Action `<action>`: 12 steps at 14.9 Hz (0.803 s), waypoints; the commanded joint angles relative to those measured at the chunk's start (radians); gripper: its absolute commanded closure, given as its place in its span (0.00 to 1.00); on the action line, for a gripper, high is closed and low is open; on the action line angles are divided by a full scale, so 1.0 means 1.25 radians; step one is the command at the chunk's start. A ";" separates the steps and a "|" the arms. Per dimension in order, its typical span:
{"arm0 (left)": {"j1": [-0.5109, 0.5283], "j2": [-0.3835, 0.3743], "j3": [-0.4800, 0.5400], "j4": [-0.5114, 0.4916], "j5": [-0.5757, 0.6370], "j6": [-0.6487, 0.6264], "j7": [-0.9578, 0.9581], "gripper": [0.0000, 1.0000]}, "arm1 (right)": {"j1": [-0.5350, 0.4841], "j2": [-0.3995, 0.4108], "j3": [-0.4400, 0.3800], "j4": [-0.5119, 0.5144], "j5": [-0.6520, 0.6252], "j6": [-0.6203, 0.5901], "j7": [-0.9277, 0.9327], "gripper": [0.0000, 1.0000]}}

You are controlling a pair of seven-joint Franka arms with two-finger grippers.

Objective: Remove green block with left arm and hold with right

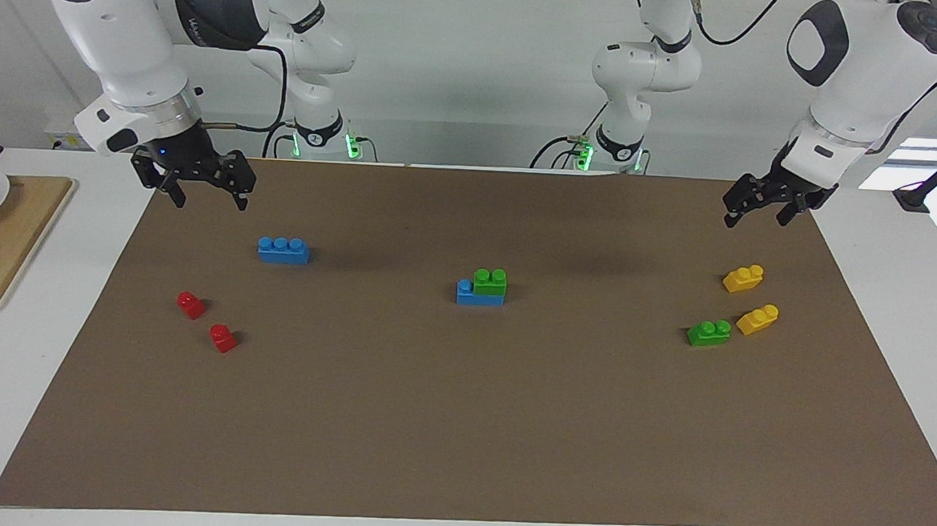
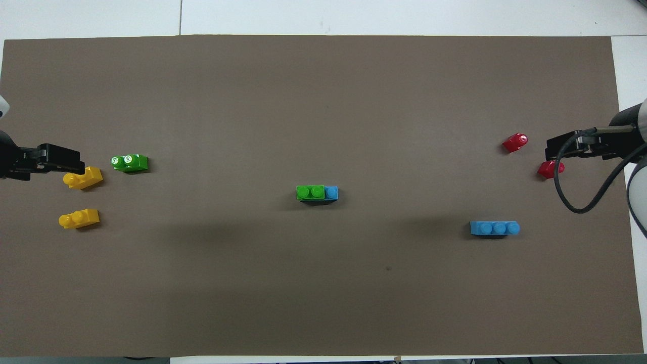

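The green block (image 1: 489, 282) to be removed sits pressed onto a blue brick (image 1: 468, 293) at the middle of the brown mat (image 1: 460, 423), covering two of that brick's studs and leaving one stud bare at the end toward the right arm. Neither arm has engaged it.

The left gripper (image 1: 768, 208) hangs over the mat edge at the left arm's end, fingers spread and holding nothing. The right gripper (image 1: 200, 187) hangs over the mat edge at the right arm's end, fingers likewise spread and empty.

Likely faults:

- Wrong target. A second, loose green block (image 1: 709, 332) lies near the left gripper, well apart from the stack (it is the easier reach). Picking it would leave the stacked block in place.
- Stack lifts as one. If the right gripper does not clamp the blue brick firmly, the left arm's pull would probably raise both bricks together.
- Poor purchase. Only one bare stud and the low side walls of the blue brick are free, so the right gripper's fingers could slip off or crowd the left gripper's path.
- Collision. Both grippers must meet over one small stack, and a poorly timed approach could knock it aside.

Inventory:

- Green blocks: two, one stacked and one loose.
- Blue bricks: two, one under the green block and one loose brick (image 1: 283, 250) nearer the right arm's end.
- Yellow bricks: two (image 1: 743, 278) (image 1: 757, 319).
- Red pieces: two (image 1: 190, 304) (image 1: 223, 337).
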 commanded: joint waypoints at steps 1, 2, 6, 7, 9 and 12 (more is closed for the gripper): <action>0.010 -0.010 -0.004 -0.008 0.003 -0.003 0.004 0.00 | -0.013 -0.012 0.006 -0.013 0.000 -0.003 -0.003 0.00; 0.010 -0.010 -0.004 -0.008 0.002 -0.004 0.004 0.00 | -0.011 -0.013 0.006 -0.016 0.000 -0.004 0.002 0.00; 0.009 -0.010 -0.004 -0.008 0.002 -0.006 0.004 0.00 | -0.013 -0.013 0.006 -0.016 0.000 -0.004 0.009 0.00; 0.009 -0.010 -0.004 -0.008 0.002 -0.006 0.004 0.00 | -0.011 -0.013 0.006 -0.016 0.002 -0.005 0.009 0.00; 0.009 -0.010 -0.004 -0.008 0.002 -0.008 0.001 0.00 | -0.013 -0.013 0.006 -0.016 0.002 -0.004 0.009 0.00; 0.010 -0.020 -0.004 -0.029 0.002 0.003 -0.074 0.00 | -0.011 -0.013 0.006 -0.016 0.002 -0.003 0.009 0.00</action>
